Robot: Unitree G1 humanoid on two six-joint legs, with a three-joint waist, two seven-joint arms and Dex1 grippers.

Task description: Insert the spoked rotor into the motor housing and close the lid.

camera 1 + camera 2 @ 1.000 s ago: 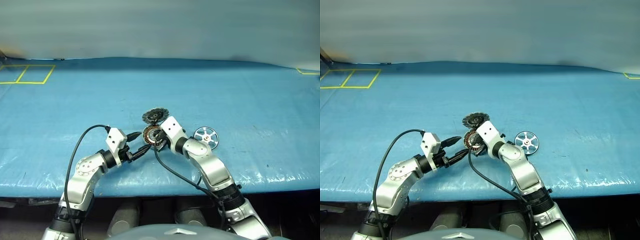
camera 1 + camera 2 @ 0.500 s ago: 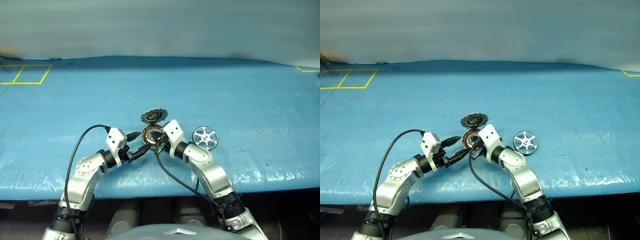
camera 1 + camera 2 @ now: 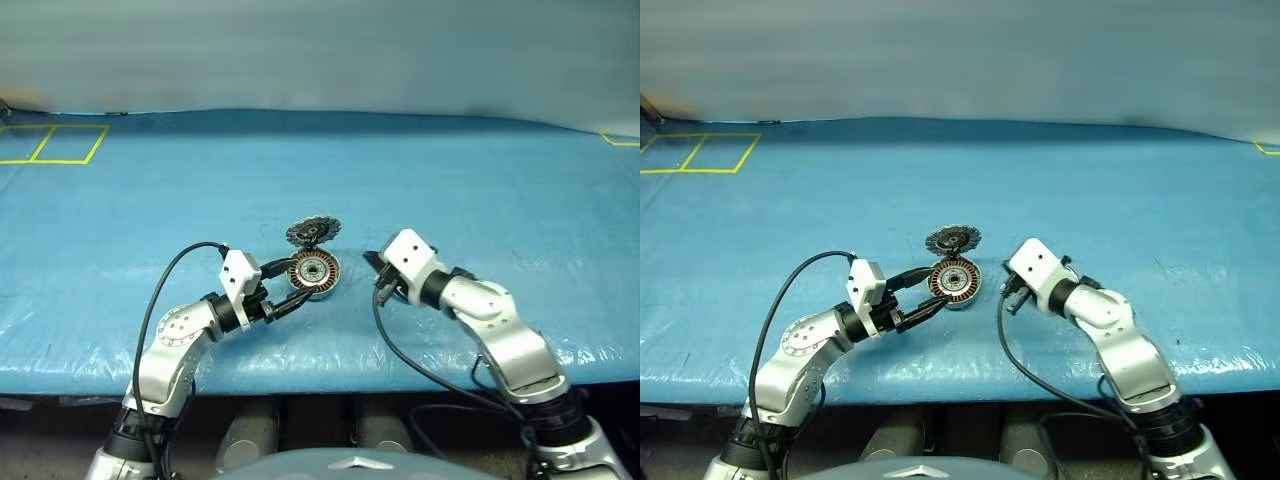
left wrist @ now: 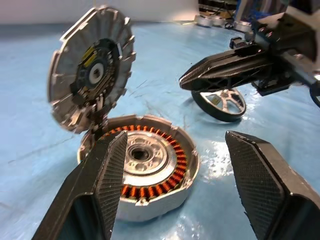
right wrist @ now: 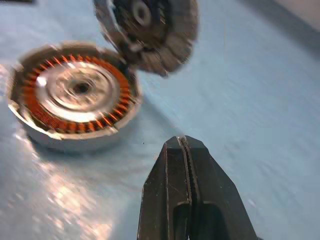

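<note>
The motor housing (image 3: 314, 272) lies open on the blue table, copper windings and silver hub showing. Its ribbed lid (image 3: 313, 231) stands up from the far rim, hinged back. My left gripper (image 3: 293, 283) is open, one finger on each side of the housing's (image 4: 145, 165) near edge, nothing held. To the right of the housing hovers my right gripper (image 5: 185, 144), shut and empty, pointing back toward it. In the left wrist view the spoked rotor (image 4: 222, 104) lies on the table just under the right gripper's fingers (image 4: 225, 70). In the eye views my right hand covers it.
A blue sheet (image 3: 480, 190) covers the table, with its front edge close below both arms. Yellow tape squares (image 3: 50, 145) mark the far left corner. A black cable loops from each wrist.
My right gripper has pulled away from the housing to the right and up, and now hangs over the rotor. The left gripper has stayed at the housing.
</note>
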